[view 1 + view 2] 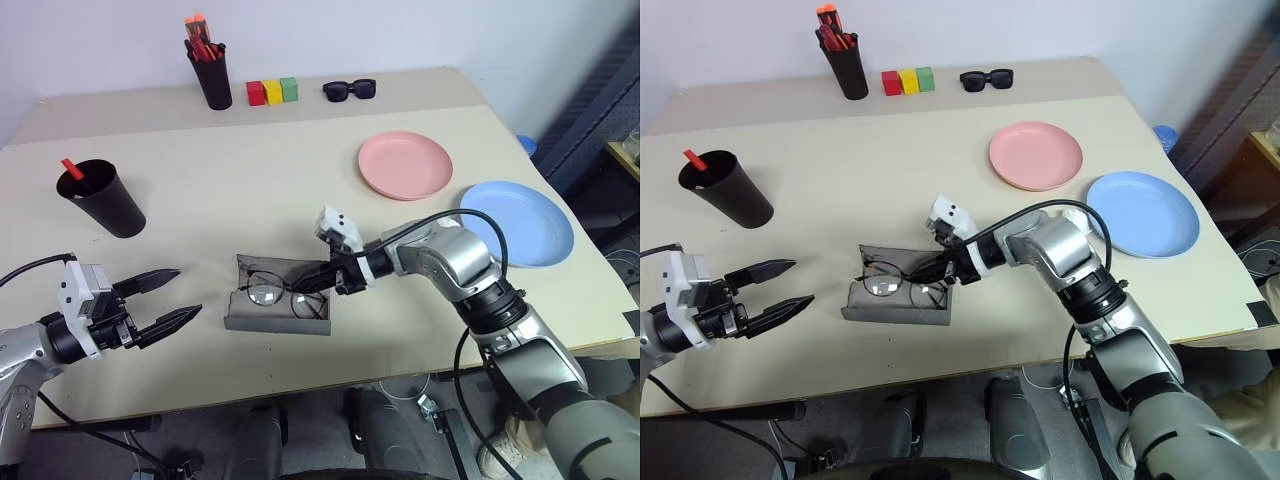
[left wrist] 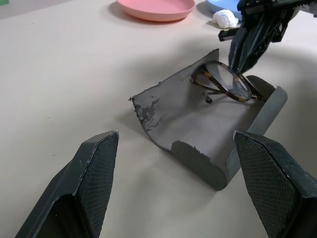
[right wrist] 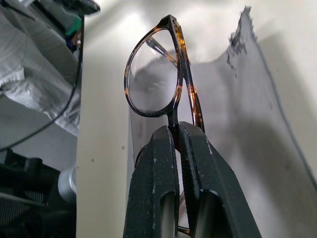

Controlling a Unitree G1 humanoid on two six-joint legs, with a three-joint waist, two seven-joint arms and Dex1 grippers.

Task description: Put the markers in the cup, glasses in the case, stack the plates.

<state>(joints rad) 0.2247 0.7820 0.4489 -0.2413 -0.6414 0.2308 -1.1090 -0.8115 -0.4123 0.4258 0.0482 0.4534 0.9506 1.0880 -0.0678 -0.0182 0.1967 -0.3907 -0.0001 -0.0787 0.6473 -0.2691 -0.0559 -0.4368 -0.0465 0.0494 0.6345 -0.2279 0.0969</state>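
The grey case (image 1: pixel 262 314) lies open near the table's front edge, its flap (image 2: pixel 168 101) spread flat. The tortoiseshell glasses (image 1: pixel 268 291) sit tilted inside it. My right gripper (image 1: pixel 303 286) reaches in from the right and is shut on their frame (image 3: pixel 174 106) near the bridge. My left gripper (image 1: pixel 172 297) hovers open left of the case, a hand's width away, holding nothing. The black cup (image 1: pixel 108 203) stands at the left with a red-capped marker (image 1: pixel 71 167) sticking out. The pink plate (image 1: pixel 405 165) and the blue plate (image 1: pixel 520 222) lie apart on the right.
At the back stand a slim black holder with orange-red pens (image 1: pixel 211 72), a row of red, yellow and green blocks (image 1: pixel 272 92) and black sunglasses (image 1: pixel 350 90). The table's front edge (image 1: pixel 300 395) runs just below the case.
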